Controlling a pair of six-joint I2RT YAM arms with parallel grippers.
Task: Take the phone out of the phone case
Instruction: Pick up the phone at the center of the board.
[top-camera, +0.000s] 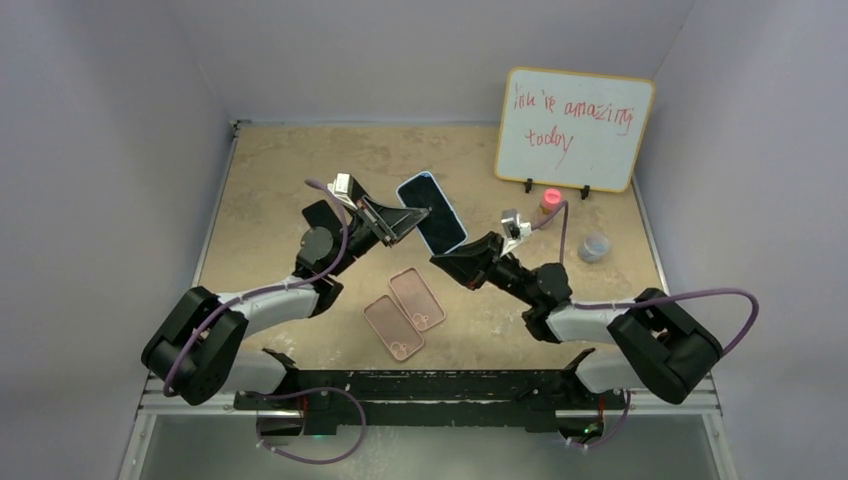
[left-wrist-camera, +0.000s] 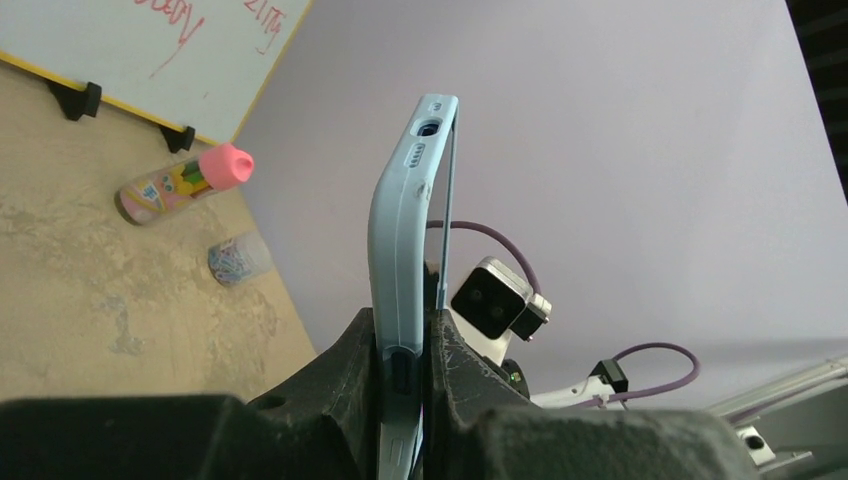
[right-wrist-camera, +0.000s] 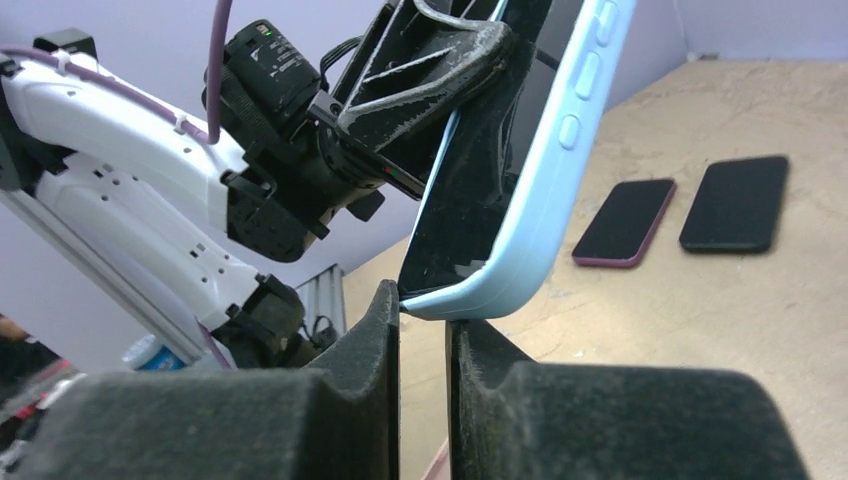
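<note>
The phone sits in a light blue phone case and is held up off the table, tilted. My left gripper is shut on it, one finger on the case's back and one on the screen side. In the right wrist view the dark screen and the blue case edge reach down to my right gripper. Its jaws are drawn together to a narrow slit. The case's lower corner is pinched between the right fingertip and the left one.
Two pink phone-shaped items lie flat on the tan table below the held phone. A whiteboard stands at the back right, with a pink-capped bottle and a small jar in front of it.
</note>
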